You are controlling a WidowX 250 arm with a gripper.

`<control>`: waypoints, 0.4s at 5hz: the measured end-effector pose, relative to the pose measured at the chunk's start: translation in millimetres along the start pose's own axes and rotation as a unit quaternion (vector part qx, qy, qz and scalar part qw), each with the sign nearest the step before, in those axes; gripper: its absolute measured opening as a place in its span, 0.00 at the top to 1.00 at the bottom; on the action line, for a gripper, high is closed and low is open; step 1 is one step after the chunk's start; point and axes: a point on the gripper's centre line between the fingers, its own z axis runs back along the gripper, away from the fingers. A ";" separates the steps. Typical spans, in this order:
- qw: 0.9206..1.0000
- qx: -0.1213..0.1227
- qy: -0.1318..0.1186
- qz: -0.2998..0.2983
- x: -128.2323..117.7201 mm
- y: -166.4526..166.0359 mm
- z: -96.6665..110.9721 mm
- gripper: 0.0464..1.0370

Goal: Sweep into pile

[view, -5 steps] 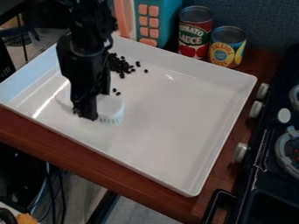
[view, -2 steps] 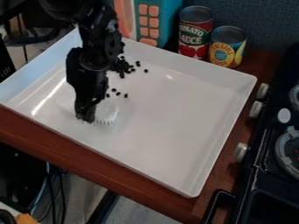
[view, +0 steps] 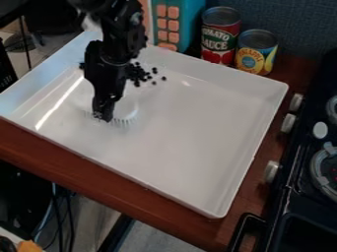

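Note:
The black gripper (view: 104,116) hangs over the left part of the white tray (view: 191,142), shut on a white brush (view: 126,109) whose bristles point down at the tray floor. Dark beans (view: 138,74) lie in a loose cluster by the tray's back edge, just behind and to the right of the gripper. A few of them are scattered on the cluster's right side, and a dark bit shows left of the arm. The arm hides part of the brush and some of the cluster.
Behind the tray stand a tomato sauce can (view: 219,35), a pineapple can (view: 256,52) and a teal toy with orange buttons (view: 168,23). A black stove (view: 299,172) with pale knobs borders the tray's right side. The wooden counter edge (view: 118,182) runs along the front.
The gripper and brush have moved back toward the bean cluster. Stray beans that lay in front of the cluster are no longer there, and one now lies at its right side.

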 end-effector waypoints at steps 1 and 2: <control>1.000 0.003 0.004 0.023 0.1 -16.2 -0.7 0.31; 0.999 0.008 0.008 0.046 -2.9 -33.3 -1.5 0.31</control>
